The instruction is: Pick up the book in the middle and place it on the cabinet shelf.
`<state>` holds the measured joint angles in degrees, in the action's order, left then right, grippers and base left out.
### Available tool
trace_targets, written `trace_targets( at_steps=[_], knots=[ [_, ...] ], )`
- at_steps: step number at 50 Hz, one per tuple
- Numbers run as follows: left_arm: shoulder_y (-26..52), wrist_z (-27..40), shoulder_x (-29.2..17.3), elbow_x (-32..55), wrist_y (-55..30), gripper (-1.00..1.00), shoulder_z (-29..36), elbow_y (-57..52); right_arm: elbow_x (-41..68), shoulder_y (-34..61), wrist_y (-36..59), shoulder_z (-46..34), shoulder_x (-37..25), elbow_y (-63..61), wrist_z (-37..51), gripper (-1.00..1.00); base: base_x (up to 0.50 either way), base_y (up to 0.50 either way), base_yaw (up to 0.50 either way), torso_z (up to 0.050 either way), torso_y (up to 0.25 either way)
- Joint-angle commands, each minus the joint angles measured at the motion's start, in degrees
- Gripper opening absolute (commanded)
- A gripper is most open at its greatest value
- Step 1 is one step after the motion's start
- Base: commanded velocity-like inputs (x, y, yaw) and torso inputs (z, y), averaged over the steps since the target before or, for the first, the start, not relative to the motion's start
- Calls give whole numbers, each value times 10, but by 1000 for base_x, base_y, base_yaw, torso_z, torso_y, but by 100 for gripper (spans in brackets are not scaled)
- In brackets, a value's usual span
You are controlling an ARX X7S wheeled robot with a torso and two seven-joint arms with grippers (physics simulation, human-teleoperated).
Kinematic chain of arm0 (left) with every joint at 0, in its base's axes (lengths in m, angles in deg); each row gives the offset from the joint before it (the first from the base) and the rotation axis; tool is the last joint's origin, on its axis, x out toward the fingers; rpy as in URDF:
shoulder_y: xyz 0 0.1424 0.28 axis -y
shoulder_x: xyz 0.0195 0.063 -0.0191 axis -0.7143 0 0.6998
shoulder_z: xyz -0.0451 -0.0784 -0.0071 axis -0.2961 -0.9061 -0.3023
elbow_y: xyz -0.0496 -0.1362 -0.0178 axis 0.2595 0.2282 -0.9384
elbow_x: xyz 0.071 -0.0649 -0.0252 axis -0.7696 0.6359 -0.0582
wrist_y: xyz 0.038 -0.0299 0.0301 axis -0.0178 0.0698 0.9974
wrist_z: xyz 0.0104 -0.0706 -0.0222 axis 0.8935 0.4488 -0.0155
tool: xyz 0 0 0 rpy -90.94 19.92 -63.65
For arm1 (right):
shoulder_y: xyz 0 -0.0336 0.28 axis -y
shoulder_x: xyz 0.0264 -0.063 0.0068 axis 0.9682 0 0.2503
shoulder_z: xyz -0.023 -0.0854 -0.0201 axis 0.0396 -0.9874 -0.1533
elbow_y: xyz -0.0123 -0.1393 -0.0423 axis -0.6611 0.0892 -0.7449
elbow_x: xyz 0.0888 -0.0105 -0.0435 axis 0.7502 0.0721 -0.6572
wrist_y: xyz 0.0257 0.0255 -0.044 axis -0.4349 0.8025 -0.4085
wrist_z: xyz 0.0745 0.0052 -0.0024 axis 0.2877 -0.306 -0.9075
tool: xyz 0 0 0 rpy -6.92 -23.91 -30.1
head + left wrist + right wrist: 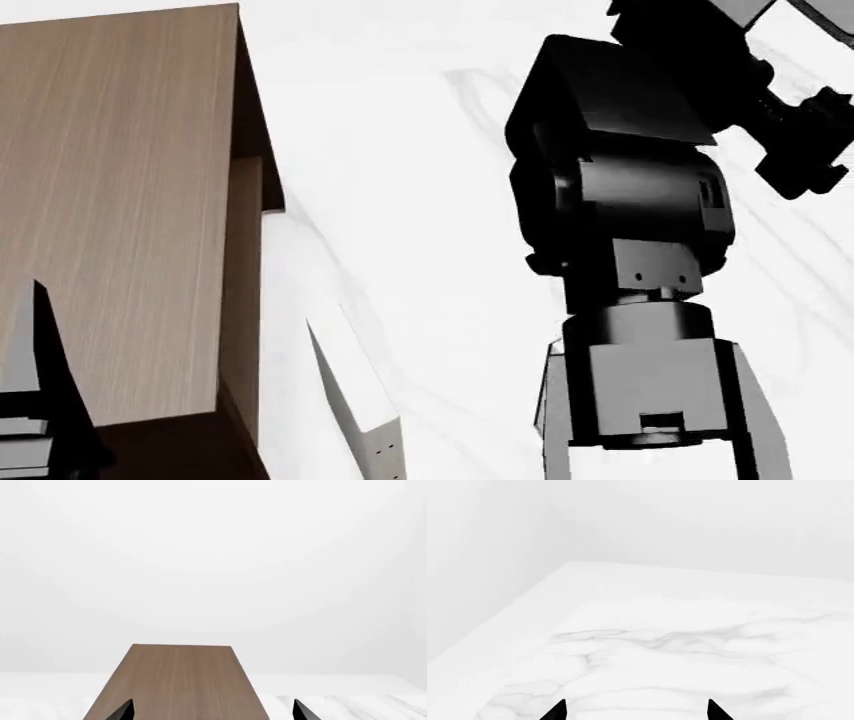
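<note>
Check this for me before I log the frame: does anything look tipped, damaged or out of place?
Nothing stands out. The cabinet shelf is bare and undamaged, a whitish book stands beside the cabinet, and both grippers, left and right, are open and empty.

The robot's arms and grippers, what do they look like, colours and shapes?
In the head view the right arm is built of chunky black and dark grey blocks and a rounded grey collar with small screw holes, ending in pale grey finger housings. In the wrist views each gripper shows only two thin, pointed black fingertips: left gripper, right gripper. No cables or markings are visible.
</note>
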<state>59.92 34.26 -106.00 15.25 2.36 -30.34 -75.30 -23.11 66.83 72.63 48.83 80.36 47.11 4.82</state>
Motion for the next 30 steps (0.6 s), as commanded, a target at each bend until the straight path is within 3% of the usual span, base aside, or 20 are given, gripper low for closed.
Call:
trace_targets(
  at_steps=[1,4,5,13,30],
  knots=[
    [3,-5,-2,2,5,100,4,4,106,70,-77,-43,0,149,193,100,0,0,0,0,0],
    [0,-3,-4,3,8,100,3,3,119,73,-51,-18,-1,169,236,100,0,0,0,0,0],
    [0,-3,-4,4,8,100,2,2,99,96,-60,16,4,228,238,100,0,0,0,0,0],
    [0,3,-9,6,8,100,-1,0,132,83,-67,5,3,219,183,100,0,0,0,0,0],
    [1,-3,-8,3,16,100,5,6,173,66,-52,31,0,243,161,100,0,0,0,0,0]
  ],
)
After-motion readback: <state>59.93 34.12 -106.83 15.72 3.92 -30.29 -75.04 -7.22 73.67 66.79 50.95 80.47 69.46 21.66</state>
